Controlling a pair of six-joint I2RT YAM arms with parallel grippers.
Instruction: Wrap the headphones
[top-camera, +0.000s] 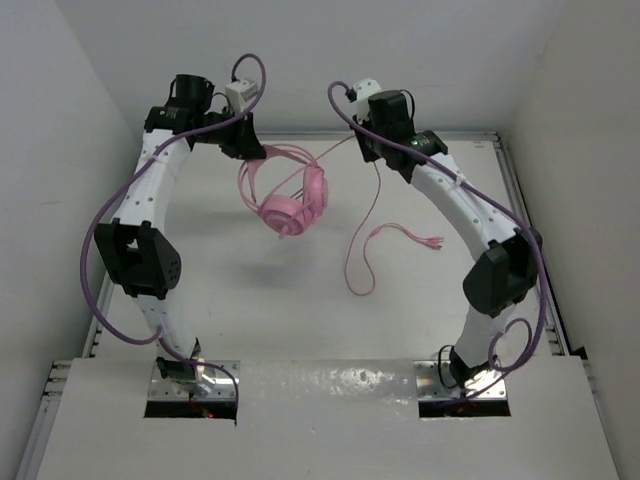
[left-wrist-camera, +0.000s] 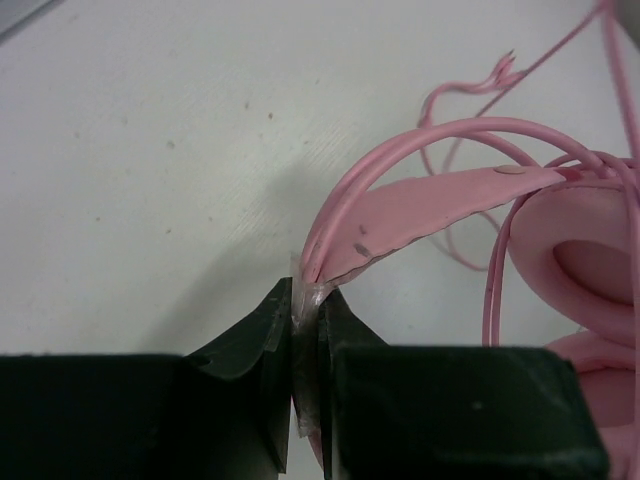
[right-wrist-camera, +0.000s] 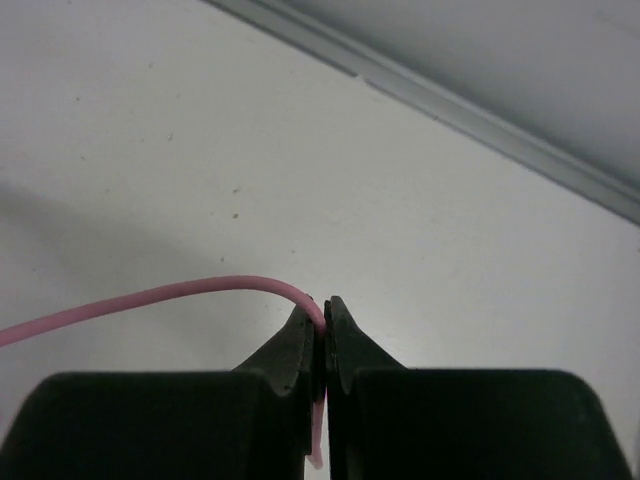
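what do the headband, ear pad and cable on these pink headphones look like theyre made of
Headband: flat pink strip, matte, probably plastic or faux leather; a wavy lower edge and two small grey studs show. Ear pad: smooth, soft-looking pink cushion, likely padded vinyl. Cable: thin, smooth pink, curving freely, so probably rubbery plastic sheathing.

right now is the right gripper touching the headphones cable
Touching. The right wrist view shows the right gripper shut on the thin pink headphones cable, which passes between its fingertips and pokes out below them.
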